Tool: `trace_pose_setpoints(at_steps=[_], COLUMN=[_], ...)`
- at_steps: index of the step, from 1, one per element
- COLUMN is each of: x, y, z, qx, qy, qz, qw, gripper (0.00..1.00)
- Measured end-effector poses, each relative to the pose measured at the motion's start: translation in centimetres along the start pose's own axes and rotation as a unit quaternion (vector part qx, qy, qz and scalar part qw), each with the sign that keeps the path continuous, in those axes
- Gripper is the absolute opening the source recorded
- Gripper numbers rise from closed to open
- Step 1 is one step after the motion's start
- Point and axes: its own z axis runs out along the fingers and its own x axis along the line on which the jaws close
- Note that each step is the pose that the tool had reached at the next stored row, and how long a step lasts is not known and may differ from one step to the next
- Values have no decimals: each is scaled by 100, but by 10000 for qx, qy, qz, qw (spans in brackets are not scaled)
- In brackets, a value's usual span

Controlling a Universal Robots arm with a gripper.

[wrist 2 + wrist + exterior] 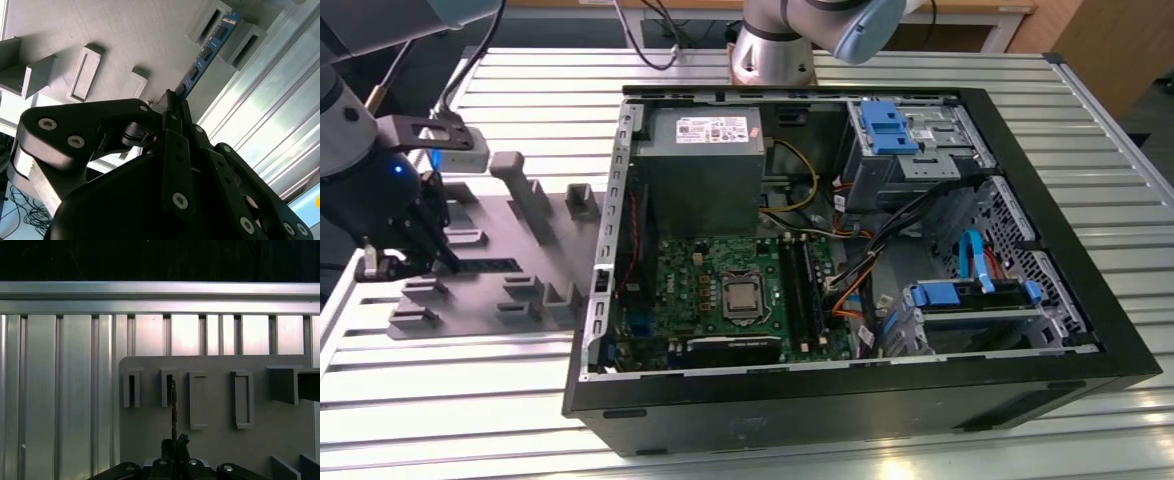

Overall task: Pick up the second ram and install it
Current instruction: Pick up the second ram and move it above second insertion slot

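Apparently the second ram [205, 53], between grey fixture [487, 215] blocks at nine o'clock of the case [854, 395], is clamped by the end effector [172, 98]; installation is left undone.

- The exterior view looks steeply down from afar on the computer case [854, 400], the bench [534, 80] and the fixture plate [487, 225].
- The first wrist view faces squarely onto the fixture plate [215, 440], nearer.
- The second wrist view, very close, slants past the gripper [172, 100] along the second ram [207, 52].
- All three views share the fixture plate.
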Motion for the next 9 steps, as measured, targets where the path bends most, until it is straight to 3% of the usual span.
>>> trace_pose_setpoints(at_steps=[9], x=[-1], y=[0], z=[-38], qx=[-1], qy=[1], qz=[0], qw=[10000], gripper=[14])
